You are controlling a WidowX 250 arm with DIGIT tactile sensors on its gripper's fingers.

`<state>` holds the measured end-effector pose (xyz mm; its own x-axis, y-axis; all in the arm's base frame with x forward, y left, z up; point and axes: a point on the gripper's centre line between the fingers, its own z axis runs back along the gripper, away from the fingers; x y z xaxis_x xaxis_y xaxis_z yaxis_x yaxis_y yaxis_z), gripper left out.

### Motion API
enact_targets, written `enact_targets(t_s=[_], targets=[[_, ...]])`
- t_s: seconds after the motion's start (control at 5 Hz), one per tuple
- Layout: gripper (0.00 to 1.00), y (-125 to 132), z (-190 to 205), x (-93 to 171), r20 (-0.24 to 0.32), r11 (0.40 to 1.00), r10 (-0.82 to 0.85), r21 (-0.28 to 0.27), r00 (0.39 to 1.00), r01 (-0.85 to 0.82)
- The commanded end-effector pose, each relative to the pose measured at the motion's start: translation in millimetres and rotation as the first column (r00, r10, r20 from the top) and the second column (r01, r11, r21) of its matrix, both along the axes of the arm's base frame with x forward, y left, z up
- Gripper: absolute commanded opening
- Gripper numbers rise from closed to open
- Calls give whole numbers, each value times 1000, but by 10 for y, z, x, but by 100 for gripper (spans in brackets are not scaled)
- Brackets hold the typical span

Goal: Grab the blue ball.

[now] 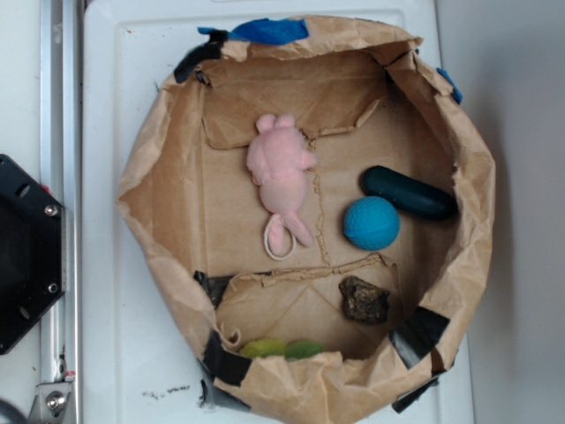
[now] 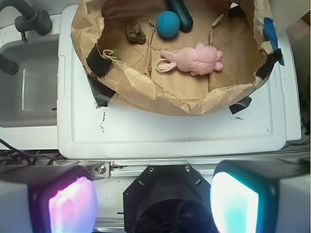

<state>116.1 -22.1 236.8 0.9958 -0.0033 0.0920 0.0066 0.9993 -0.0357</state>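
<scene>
- Exterior view: no brand, label or writing can be read anywhere. A brown paper bin (image 1: 459, 265), patched with black and blue tape, sits on a white lid (image 1: 115, 353).
- The blue ball (image 1: 371, 223) lies right of centre on the bin floor, touching the dark teal capsule (image 1: 409, 193) at its upper right.
- A pink plush toy (image 1: 282, 181) lies mid-frame, left of the ball and apart from it; a dark brown lump (image 1: 364, 299) sits below the ball.
- Neither finger shows in this view.
- Wrist view: the gripper (image 2: 153, 201) fills the bottom edge, its fingers (image 2: 72, 206) spread wide apart, holding and touching nothing.
- The ball (image 2: 167, 24) rests at top centre inside the bin (image 2: 160, 99), well apart from the fingers, against the capsule (image 2: 181, 13).
</scene>
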Motion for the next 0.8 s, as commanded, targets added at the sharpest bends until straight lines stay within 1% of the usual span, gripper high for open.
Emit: enact_targets(t_s=[0.0,0.2,0.4,0.6], targets=[[100,0,0,0,0,1000,0,0,1000,0],[100,114,-70,471,16,1000,0,-14,1000,0],[100,222,-104,791,14,999,38,-27,999,-38],[100,312,-152,1052,14,996,70,-58,997,-69]])
